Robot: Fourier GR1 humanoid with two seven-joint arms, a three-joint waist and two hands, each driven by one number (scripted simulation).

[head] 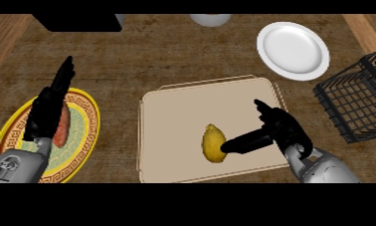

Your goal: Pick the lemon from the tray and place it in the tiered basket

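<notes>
Right hand [273,129] is seen on the tray [176,170], fingers spread, thumb reaching left to the lemon [213,143], which lies long axis up-down just beside it. Left hand [48,103] rests straight-fingered, well apart. Basket [351,100] stands right.

The black wire tiered basket [351,101] is cut off by the right edge, so only part of it shows. A black box [79,22] and a pale round object [211,19] are clipped at the top. The left hand [48,105] covers much of a reddish, perhaps sausage-like item [61,129] on the yellow patterned plate [82,135].
</notes>
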